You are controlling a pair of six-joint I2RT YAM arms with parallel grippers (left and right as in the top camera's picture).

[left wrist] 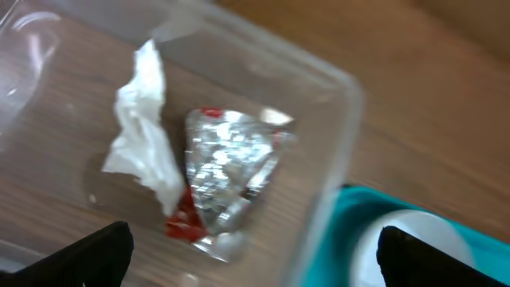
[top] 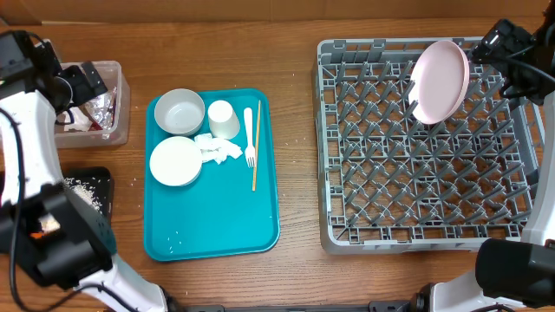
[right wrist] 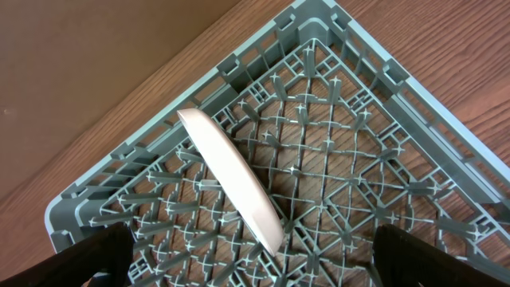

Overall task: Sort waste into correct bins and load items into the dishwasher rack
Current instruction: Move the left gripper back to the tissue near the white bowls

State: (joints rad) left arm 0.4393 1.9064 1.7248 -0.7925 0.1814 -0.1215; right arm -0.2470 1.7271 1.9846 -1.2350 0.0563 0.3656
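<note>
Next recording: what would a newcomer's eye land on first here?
The pale pink plate standing on edge between pegs at the far side of the grey dishwasher rack, near the open right gripper. The teal tray left of the rack, holding two white bowls, a cup, napkins, a fork and a stick. At far left, a clear tub holds crumpled foil and a napkin.

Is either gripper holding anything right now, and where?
Nothing. Left gripper open over the clear tub; right gripper open above the pink plate standing in the rack.
</note>
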